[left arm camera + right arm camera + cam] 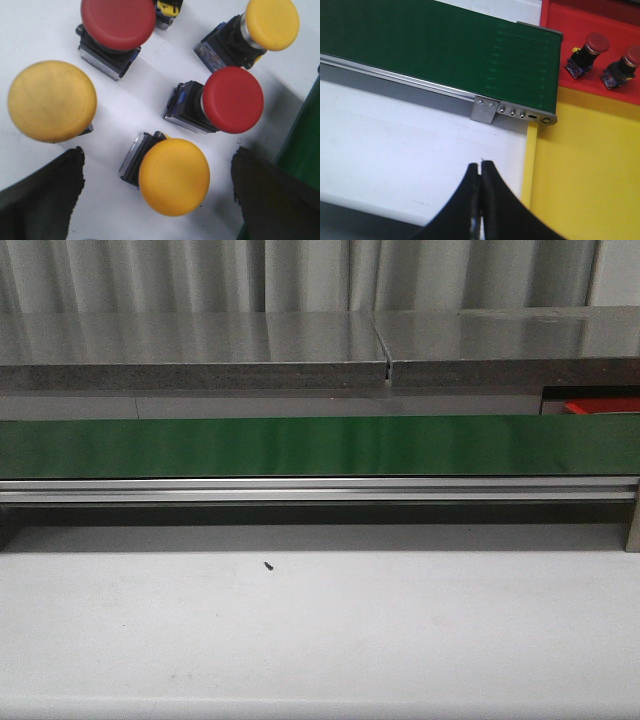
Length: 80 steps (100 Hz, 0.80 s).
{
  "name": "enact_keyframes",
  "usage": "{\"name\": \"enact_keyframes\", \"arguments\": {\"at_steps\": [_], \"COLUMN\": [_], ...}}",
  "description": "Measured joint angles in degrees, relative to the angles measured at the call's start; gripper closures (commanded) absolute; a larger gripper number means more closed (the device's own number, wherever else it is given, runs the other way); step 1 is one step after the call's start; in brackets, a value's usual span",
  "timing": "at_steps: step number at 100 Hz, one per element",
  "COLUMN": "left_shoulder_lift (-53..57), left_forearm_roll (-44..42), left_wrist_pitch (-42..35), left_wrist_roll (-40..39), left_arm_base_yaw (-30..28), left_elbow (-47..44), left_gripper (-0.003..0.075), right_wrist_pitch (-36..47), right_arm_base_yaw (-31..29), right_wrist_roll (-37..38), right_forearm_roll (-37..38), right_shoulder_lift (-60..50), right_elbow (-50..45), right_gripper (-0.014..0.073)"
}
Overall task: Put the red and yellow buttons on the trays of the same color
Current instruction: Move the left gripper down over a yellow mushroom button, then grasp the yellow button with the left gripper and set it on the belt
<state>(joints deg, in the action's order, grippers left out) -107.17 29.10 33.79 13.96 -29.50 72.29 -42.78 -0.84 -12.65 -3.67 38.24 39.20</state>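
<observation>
In the left wrist view, my left gripper (pixel 157 192) is open above a cluster of buttons on a white surface. A yellow button (pixel 173 176) lies between its two black fingers (pixel 42 195), untouched. Around it are a second yellow button (pixel 51 100), a third yellow button (pixel 271 23), a red button (pixel 233 99) and another red button (pixel 118 22). In the right wrist view, my right gripper (pixel 480 167) is shut and empty over the white table, beside the yellow tray (pixel 585 170). The red tray (pixel 570 30) holds two red buttons (pixel 592 46). Neither gripper shows in the front view.
A green conveyor belt (pixel 320 445) with a metal rail runs across the front view; its end (pixel 530 60) reaches the trays in the right wrist view. A green edge (pixel 302 150) borders the button cluster. A small dark speck (pixel 268 566) lies on the white table.
</observation>
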Motion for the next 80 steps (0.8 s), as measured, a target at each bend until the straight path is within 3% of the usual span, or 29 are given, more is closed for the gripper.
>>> {"name": "enact_keyframes", "arguments": {"at_steps": [40, 68, 80], "left_shoulder_lift": [-3.9, -3.9, -3.9], "left_forearm_roll": [0.2, 0.4, 0.4], "left_wrist_pitch": [1.2, 1.2, 1.6], "left_wrist_roll": [0.0, 0.0, 0.0], "left_arm_base_yaw": [0.0, 0.0, 0.0], "left_elbow": [1.3, 1.3, 1.3], "left_gripper": [0.0174, 0.0487, 0.0581], "right_wrist_pitch": [0.0, 0.0, 0.0], "right_arm_base_yaw": [0.0, 0.0, 0.0], "right_wrist_roll": [0.0, 0.0, 0.0], "right_forearm_roll": [0.0, 0.0, 0.0], "right_shoulder_lift": [0.0, 0.0, 0.0], "right_elbow": [0.0, 0.0, 0.0], "right_gripper": [0.0662, 0.0662, 0.0662]}}
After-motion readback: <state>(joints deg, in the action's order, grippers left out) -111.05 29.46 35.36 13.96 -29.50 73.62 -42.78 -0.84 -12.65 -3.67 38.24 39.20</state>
